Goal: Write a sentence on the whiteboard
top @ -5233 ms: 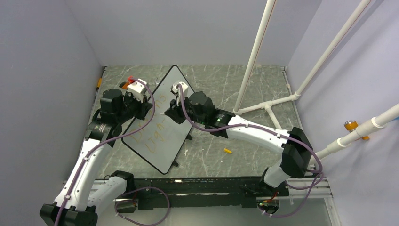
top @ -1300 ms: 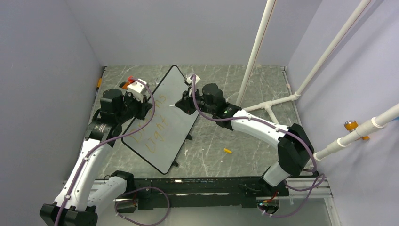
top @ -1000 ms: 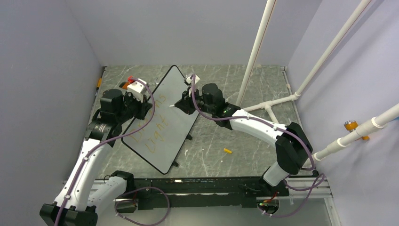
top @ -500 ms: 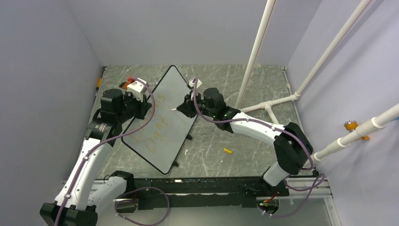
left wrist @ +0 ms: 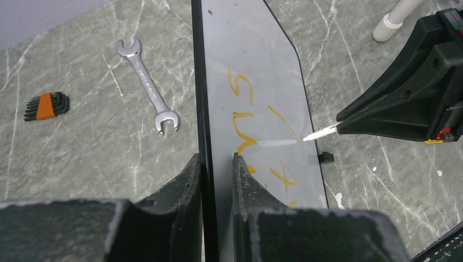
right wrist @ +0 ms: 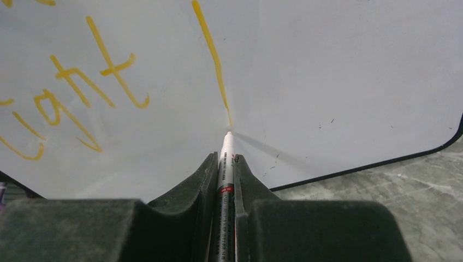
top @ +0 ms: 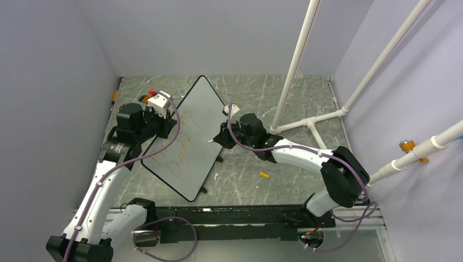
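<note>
The whiteboard (top: 188,112) lies slantwise left of the table's middle. My left gripper (left wrist: 217,158) is shut on its black rim (left wrist: 197,82), one finger on each face. The sentence (top: 176,154) is orange-yellow handwriting in two lines; its letters (right wrist: 82,93) end in "ght". My right gripper (right wrist: 225,159) is shut on a white marker (right wrist: 226,169). The marker's tip touches the board at the lower end of a long straight orange stroke (right wrist: 213,60). In the left wrist view the marker (left wrist: 322,131) reaches in from the right, near that stroke (left wrist: 281,118).
A wrench (left wrist: 148,87) and an orange hex-key set (left wrist: 46,105) lie on the stone table left of the board. A small yellow cap (top: 264,175) lies near the front. White pipes (top: 295,65) rise at the right; purple walls enclose the table.
My right gripper has slid the marker down the board toward the near side, leaving a long orange stroke after the first line. The left arm and the board have stayed still.
</note>
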